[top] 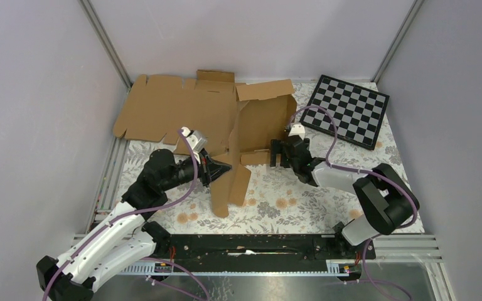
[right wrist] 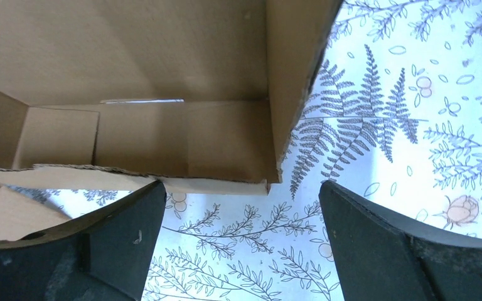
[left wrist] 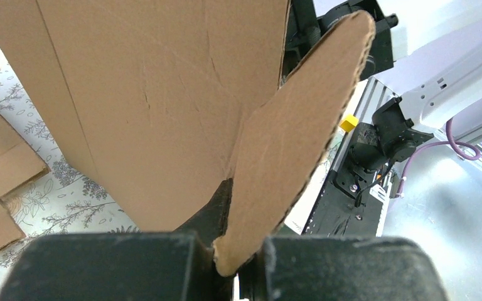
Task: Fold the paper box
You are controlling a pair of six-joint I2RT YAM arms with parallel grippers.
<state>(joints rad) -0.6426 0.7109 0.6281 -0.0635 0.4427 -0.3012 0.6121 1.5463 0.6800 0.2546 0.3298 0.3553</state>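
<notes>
A partly folded paper box (top: 260, 122) of plain brown corrugated card stands on the flower-printed table (top: 301, 200), just to the left of the checkerboard (top: 348, 110). Its back wall and the side wall nearest the checkerboard are raised. The side farthest from the checkerboard is also raised, held up by your left tool, and a long flap (top: 232, 182) trails from it toward the arm bases. A second, flat cardboard sheet (top: 163, 106) lies farther left of the checkerboard, beyond the box. You cannot tell whether the two only touch or overlap.

Your left tool (top: 223, 168) is clamped on the card well away from the rounded end of that flap, and its wrist view shows the card edge pinched between the fingers. Your right tool (top: 280, 152) has its fingers spread wide and holds nothing. It sits at the box's near corner on the checkerboard side, with the corner just ahead of it and bare table between the fingers.

Expect the box to be light. It will likely stay stiff across each panel and bend easily only along its scored creases. The raw edges will probably crush under a hard pinch, and narrow tabs may tear if twisted. So light a box may also slide on the table when pushed. Take hold across the thickness of a panel edge, close to the crease you want to turn. Brace the neighbouring wall with your other tool.
</notes>
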